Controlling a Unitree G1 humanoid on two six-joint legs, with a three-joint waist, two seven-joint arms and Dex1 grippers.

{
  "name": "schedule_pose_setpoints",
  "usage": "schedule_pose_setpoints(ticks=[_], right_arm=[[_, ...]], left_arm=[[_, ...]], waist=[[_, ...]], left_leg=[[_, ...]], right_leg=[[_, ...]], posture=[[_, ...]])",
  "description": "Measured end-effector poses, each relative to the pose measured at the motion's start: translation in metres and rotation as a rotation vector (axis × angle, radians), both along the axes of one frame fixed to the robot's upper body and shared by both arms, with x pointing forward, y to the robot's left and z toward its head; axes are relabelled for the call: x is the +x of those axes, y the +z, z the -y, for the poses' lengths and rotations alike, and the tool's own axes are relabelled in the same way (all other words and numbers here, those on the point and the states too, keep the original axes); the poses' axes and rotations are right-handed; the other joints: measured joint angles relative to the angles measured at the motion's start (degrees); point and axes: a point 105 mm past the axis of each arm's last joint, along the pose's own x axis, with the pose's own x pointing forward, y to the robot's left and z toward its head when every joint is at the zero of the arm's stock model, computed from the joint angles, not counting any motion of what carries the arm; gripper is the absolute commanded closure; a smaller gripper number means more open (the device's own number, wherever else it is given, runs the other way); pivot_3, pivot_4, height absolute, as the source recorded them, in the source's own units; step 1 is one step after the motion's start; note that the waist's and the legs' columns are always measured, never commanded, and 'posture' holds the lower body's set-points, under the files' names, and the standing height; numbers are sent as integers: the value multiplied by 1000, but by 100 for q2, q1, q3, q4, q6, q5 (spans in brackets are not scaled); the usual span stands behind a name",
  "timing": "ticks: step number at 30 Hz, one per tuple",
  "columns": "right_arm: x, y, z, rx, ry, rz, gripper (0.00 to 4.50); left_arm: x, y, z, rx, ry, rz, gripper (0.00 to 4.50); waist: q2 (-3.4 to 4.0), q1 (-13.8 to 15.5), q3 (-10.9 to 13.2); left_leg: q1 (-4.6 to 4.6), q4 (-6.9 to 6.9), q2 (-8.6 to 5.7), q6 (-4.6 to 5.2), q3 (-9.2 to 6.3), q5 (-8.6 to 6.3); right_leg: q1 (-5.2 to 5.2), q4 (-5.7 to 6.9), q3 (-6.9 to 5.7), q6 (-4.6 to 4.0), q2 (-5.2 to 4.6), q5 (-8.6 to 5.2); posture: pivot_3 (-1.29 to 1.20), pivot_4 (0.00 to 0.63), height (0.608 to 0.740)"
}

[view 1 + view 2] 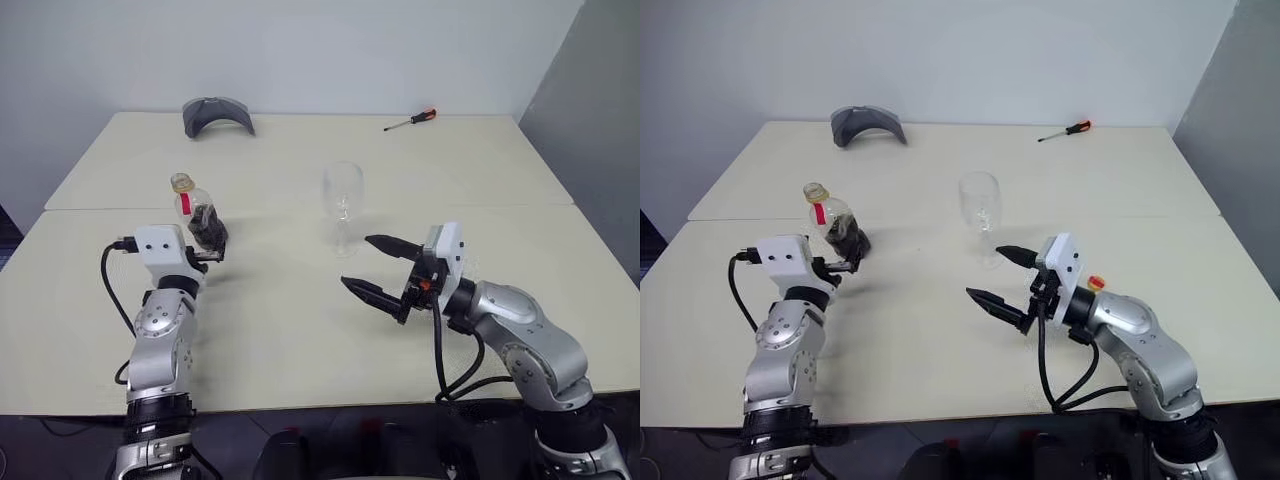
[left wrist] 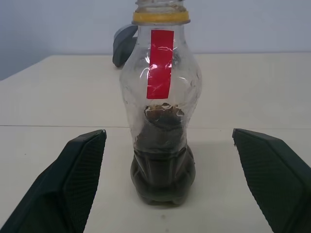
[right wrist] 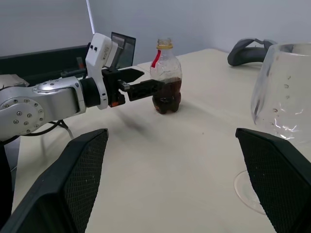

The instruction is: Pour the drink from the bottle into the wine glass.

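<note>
A matte cream table [image 1: 300,330] meets a pale wall; the squat clear plastic bottle [image 2: 162,107] (dark drink [image 2: 163,170] low inside) stands between the left gripper [image 1: 212,240]'s spread ribbed fingers; the rounded, thin-stemmed wine glass [image 1: 343,205] stands just beyond the gaping, empty right gripper [image 1: 378,268].

Clear bottle [image 2: 163,111] with red label strip, dark brown drink [image 2: 163,170], cream table [image 1: 300,330]

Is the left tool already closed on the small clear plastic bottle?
No, the left tool stands open, with both fingers apart from the small clear plastic bottle.
</note>
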Motion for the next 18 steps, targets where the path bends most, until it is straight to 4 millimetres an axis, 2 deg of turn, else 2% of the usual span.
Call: schedule_pose_setpoints(ticks=[18], right_arm=[[-3, -2, 0, 0, 15, 3, 28]], left_arm=[[33, -4, -5, -5, 1, 4, 0]], waist=[[0, 1, 0]], left_leg=[[-1, 1, -1, -1, 1, 1]], right_leg=[[0, 1, -8, 0, 0, 0]], posture=[[0, 150, 740]])
